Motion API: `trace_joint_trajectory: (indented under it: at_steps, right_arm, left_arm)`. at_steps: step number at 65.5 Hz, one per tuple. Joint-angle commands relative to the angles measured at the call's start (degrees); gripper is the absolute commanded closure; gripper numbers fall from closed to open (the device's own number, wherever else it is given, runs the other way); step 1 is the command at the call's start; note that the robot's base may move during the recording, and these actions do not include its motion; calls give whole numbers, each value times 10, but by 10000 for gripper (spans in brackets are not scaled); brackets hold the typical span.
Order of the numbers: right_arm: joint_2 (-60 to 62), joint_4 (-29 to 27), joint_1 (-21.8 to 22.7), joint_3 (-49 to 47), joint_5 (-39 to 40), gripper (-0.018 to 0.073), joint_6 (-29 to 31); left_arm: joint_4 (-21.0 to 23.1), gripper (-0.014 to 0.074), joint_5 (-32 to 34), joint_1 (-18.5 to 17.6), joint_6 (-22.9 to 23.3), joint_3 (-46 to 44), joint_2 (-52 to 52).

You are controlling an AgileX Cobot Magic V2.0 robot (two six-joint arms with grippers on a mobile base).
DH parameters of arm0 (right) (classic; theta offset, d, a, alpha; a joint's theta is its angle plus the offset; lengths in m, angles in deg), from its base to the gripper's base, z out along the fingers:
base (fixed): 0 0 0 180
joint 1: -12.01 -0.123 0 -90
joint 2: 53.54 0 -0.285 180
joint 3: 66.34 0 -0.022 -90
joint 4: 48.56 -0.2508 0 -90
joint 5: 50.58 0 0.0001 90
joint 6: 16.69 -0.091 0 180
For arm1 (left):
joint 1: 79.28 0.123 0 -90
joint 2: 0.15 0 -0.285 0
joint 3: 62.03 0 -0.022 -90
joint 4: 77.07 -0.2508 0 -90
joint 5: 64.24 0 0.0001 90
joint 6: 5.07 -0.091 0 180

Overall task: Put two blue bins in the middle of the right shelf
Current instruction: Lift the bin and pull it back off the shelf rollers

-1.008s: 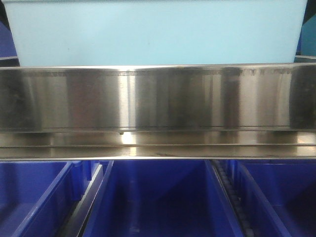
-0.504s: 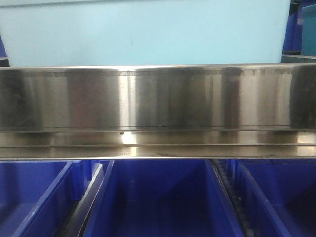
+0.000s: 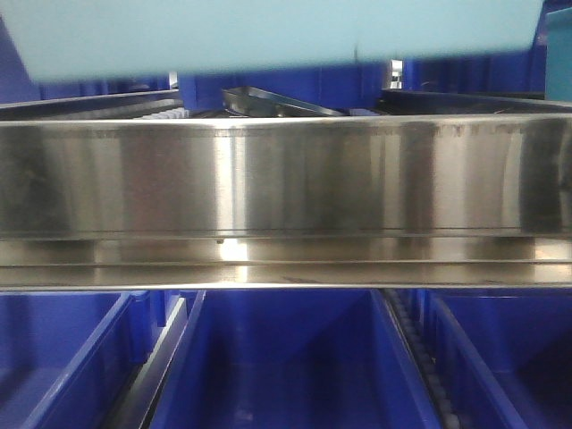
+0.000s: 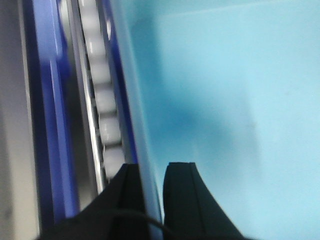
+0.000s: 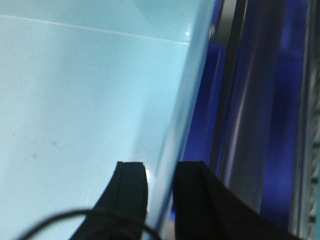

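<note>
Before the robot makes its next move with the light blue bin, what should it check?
1. Left pincer grips the light blue bin: ok, one finger on each side of its wall.
2. Right pincer grips it: ok, same hold on the other wall.
3. Bin's bottom is above the steel rail: ok, a gap shows between them.
4. Bin is level: not ok, its bottom edge sits lower on the left in the front view.
5. Landing spot is free: cannot tell, it is out of view.
6. Second light blue bin: partly in view, at the right edge of the front view.
</note>
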Motion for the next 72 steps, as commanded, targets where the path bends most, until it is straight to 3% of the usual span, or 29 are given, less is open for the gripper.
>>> trace_joint_trajectory:
  at_steps: [1, 7, 22, 72]
  right_arm:
    - [21, 11, 2, -32, 28, 710, -3]
    - [28, 11, 2, -69, 28, 710, -3]
    - [31, 11, 2, -145, 19, 710, -3]
    - [31, 11, 2, -144, 7, 712, -3]
  left_arm:
    - [27, 707, 52, -4, -6, -7, -46]
    - [33, 707, 75, -4, -6, -16, -73]
    - [33, 707, 61, -4, -6, -100, -82]
    - [18, 707, 59, -4, -6, -109, -73]
